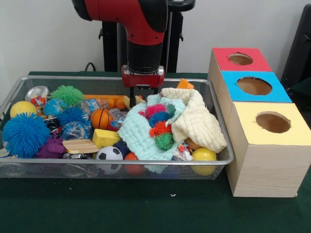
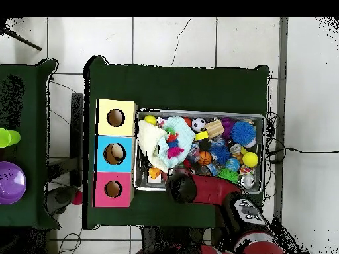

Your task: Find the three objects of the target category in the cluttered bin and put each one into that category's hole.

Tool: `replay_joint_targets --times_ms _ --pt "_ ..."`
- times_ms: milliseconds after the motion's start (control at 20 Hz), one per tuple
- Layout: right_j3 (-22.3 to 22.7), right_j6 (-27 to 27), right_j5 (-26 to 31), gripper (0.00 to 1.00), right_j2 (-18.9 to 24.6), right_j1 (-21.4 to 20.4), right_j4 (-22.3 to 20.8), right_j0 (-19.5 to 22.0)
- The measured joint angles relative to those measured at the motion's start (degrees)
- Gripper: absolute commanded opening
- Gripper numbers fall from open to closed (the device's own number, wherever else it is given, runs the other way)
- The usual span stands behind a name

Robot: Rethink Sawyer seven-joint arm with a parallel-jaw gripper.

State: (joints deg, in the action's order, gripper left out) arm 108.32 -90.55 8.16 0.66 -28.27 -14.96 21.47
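A wire mesh bin (image 1: 221, 121) holds a jumble of toys. My gripper (image 1: 143, 96) hangs over the bin's far side, just behind a pale blue cloth (image 1: 138, 136). Its fingers (image 1: 131, 93) stand apart with nothing between them, so it is open. On that cloth lies a string of pink, blue, orange and green spiky toys (image 1: 160, 124). A cream cloth (image 1: 197, 119) is bunched to the right. Three boxes beside the bin have round holes: red (image 1: 240, 58), blue (image 1: 254, 86) and yellow (image 1: 273, 122). In the overhead view the arm (image 2: 198, 188) hides the gripper.
The bin's left half holds a big blue spiky ball (image 1: 24, 134), a green spiky ball (image 1: 68, 94), a small basketball (image 1: 100, 118), a soccer ball (image 1: 109, 154), a yellow ball (image 1: 204, 155) and wood blocks (image 1: 80, 145). A side table (image 2: 13, 159) carries a purple bowl.
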Motion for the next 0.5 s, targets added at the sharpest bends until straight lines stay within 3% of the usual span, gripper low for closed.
replay_joint_targets --times_ms 500 --pt "-1.46 0.0 2.55 1.0 -2.83 -0.18 -0.22 -2.81"
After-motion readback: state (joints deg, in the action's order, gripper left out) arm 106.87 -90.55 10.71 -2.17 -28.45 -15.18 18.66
